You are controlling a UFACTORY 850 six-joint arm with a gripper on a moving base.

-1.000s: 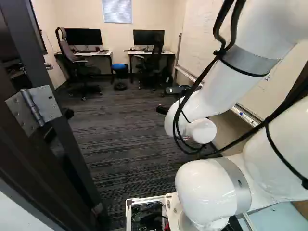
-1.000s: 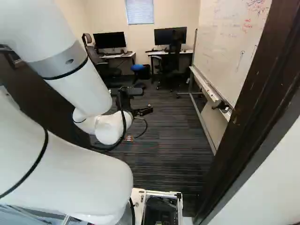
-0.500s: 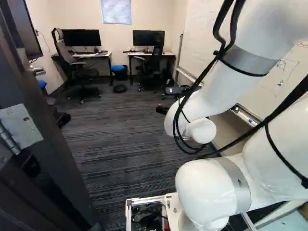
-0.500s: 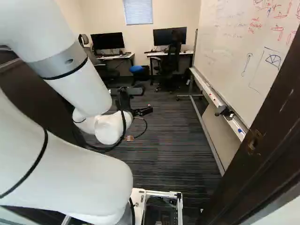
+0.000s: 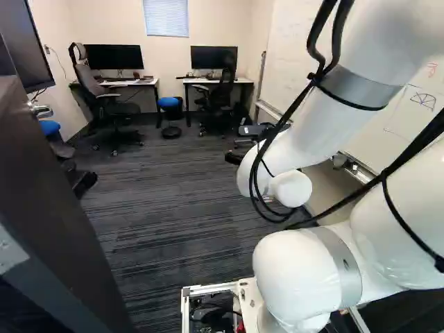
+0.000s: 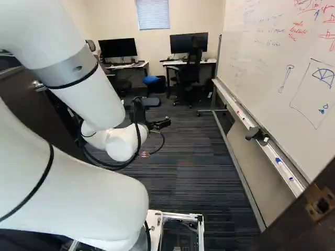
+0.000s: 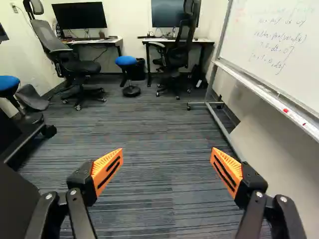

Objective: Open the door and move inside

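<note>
Base [image 5: 201, 287] sits farther forward than a moment earlier, arm [image 5: 298, 132] pose unchanged; claw [image 7: 167, 154] stands wide, holding nothing; the door [image 5: 41, 180] is already open on the claw's left, the whiteboard [image 7: 279, 45] on its right; best, I judge, to roll slowly and straight, claw kept between them, turning only once the base clears the jamb [image 6: 293, 230] behind the claw.

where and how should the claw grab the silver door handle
I'd grip the bar of the handle from the open-floor side, the claw closing from above and below: it sticks out from the door and looks roughly level
</note>
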